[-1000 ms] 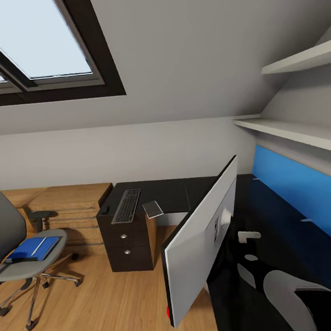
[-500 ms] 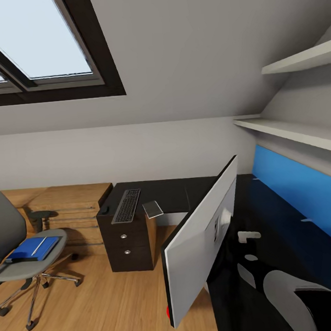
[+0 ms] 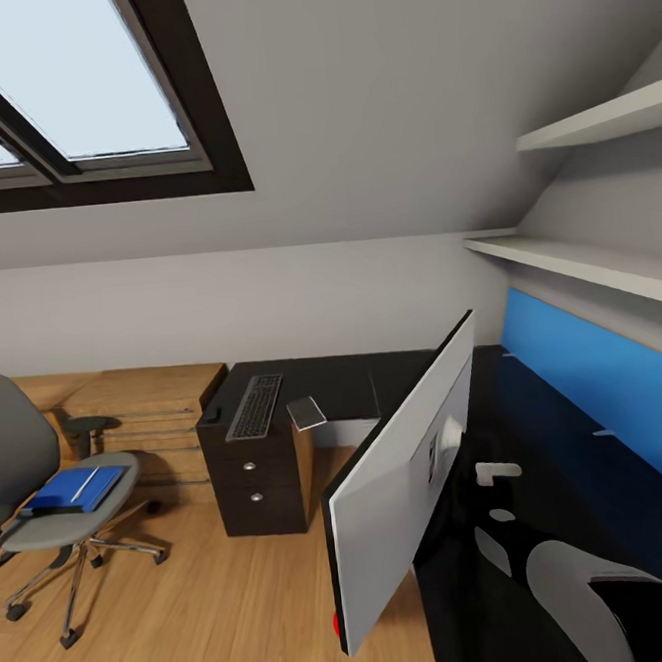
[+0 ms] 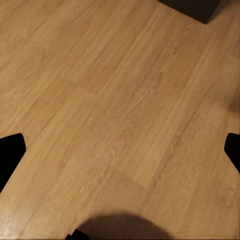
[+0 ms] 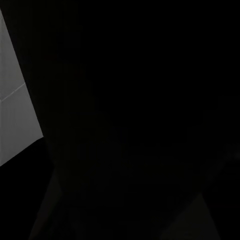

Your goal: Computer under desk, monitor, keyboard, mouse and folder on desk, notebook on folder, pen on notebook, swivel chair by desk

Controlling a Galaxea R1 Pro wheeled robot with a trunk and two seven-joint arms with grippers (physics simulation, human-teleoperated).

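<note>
Black fingertips of the left gripper (image 4: pixel 120 150) sit at the 2 side edges of the left wrist view, spread wide apart with nothing between them but the light wood floor (image 4: pixel 115 100) below; whether the right gripper is open or closed cannot be told, since the right wrist view is almost wholly dark with only a pale grey patch at one edge. Outward from there, the head view has the monitor (image 3: pixel 404 475) close in at the near right, held tilted in the air, its pale back toward the camera and a red dot at its lower corner. Farther along the desk's left wing lies the keyboard (image 3: pixel 254 408), with a small dark shape that is probably the mouse (image 3: pixel 212 415) just beside its left edge, and a small grey slab (image 3: pixel 306 412) near its right edge, above the drawer unit (image 3: pixel 254 483). Well apart to the left stands the swivel chair (image 3: pixel 44 497), the blue folder (image 3: pixel 76 489) flat on its seat with the thin pale pen (image 3: pixel 83 483) lying on top. Carrying the monitor to its place on the desk looks to be the step in hand; the next move likely calls for driving on with the monitor held and setting it down on the desk.
</note>
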